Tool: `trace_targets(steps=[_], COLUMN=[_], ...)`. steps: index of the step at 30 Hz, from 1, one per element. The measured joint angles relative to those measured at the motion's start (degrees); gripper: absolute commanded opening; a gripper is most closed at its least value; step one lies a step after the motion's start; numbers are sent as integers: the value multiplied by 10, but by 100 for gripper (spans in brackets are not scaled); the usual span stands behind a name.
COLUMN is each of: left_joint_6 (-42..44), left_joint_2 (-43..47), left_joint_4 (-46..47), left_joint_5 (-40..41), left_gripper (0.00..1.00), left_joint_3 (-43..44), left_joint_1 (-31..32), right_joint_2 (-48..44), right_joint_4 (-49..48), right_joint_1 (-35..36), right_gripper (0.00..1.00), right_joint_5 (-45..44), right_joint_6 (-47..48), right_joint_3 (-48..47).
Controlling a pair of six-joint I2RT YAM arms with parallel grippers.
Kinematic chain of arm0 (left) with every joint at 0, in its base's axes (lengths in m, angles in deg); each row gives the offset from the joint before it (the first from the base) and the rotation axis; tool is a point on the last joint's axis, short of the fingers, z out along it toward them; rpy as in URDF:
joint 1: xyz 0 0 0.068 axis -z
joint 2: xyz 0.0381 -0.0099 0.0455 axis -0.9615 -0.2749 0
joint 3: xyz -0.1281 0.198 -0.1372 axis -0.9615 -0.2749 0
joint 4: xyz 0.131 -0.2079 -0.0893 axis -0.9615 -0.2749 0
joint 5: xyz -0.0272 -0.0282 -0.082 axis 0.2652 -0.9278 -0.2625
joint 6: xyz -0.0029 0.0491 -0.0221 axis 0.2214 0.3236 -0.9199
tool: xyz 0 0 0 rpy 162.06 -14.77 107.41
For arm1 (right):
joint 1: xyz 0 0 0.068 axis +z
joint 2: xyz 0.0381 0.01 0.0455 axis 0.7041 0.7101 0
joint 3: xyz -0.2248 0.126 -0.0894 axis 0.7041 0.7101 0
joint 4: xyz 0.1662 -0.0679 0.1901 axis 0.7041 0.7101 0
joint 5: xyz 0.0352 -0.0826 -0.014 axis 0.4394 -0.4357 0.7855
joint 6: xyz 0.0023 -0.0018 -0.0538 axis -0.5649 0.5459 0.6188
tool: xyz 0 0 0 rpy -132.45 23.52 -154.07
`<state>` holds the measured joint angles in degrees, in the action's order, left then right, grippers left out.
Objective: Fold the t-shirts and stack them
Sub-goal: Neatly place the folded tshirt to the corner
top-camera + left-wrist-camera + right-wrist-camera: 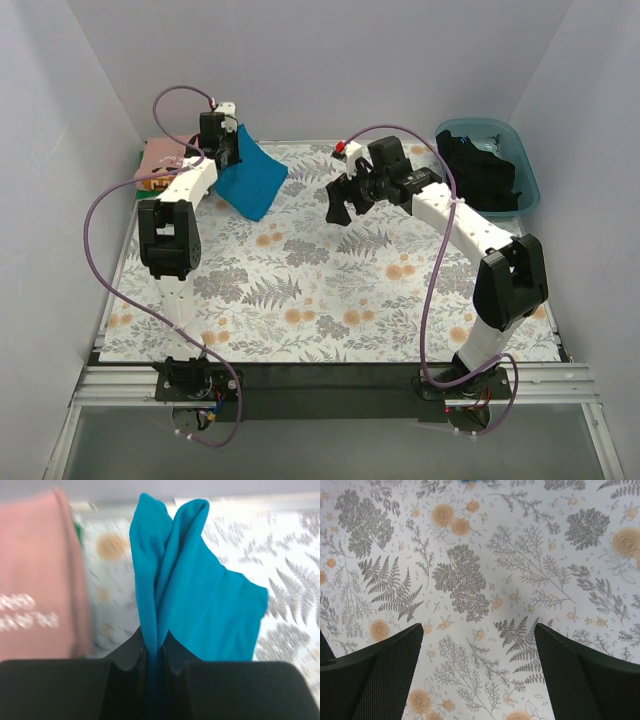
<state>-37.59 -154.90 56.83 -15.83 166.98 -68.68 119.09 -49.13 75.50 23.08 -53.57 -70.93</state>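
Note:
A folded teal-blue t-shirt (252,180) hangs at the back left, and my left gripper (226,142) is shut on its upper edge. In the left wrist view the teal cloth (200,595) bunches up between the jaws of the left gripper (152,647). The folded pink t-shirt (165,160) lies just to the left, over a green one (138,188) that shows only as a sliver. Its white print shows in the left wrist view (35,595). A black t-shirt (478,172) lies in the tub. My right gripper (340,203) hovers open over the bare table covering, nothing between its fingers (385,675).
The translucent blue tub (528,180) stands at the back right corner. The floral table covering (330,290) spans the table, and white walls close the left, back and right sides. The right wrist view shows only the floral covering (470,580) under the right gripper (479,630).

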Motion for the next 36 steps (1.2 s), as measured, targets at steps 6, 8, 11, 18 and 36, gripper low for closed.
trace_targets(steps=[6, 8, 11, 18, 36], left_joint_6=[68, 83, 104, 138, 136], left_joint_2=[-75, -85, -88, -81, -42], left_joint_4=[-26, -32, -43, -54, -81], left_joint_5=[24, 28, 33, 31, 8], left_gripper=[0, 0, 0, 0, 0], left_joint_3=[167, 191, 211, 215, 223], left_joint_1=[-17, -19, -20, -20, -20], right_joint_2=[-6, -6, -7, -7, -7], right_joint_4=[4, 5, 5, 5, 5], right_joint_1=[-1, -3, -5, -7, -7], right_gripper=[98, 98, 98, 98, 98], right_joint_5=[8, 9, 10, 17, 35], right_joint_6=[4, 5, 5, 5, 5], right_joint_3=[37, 37, 37, 37, 47])
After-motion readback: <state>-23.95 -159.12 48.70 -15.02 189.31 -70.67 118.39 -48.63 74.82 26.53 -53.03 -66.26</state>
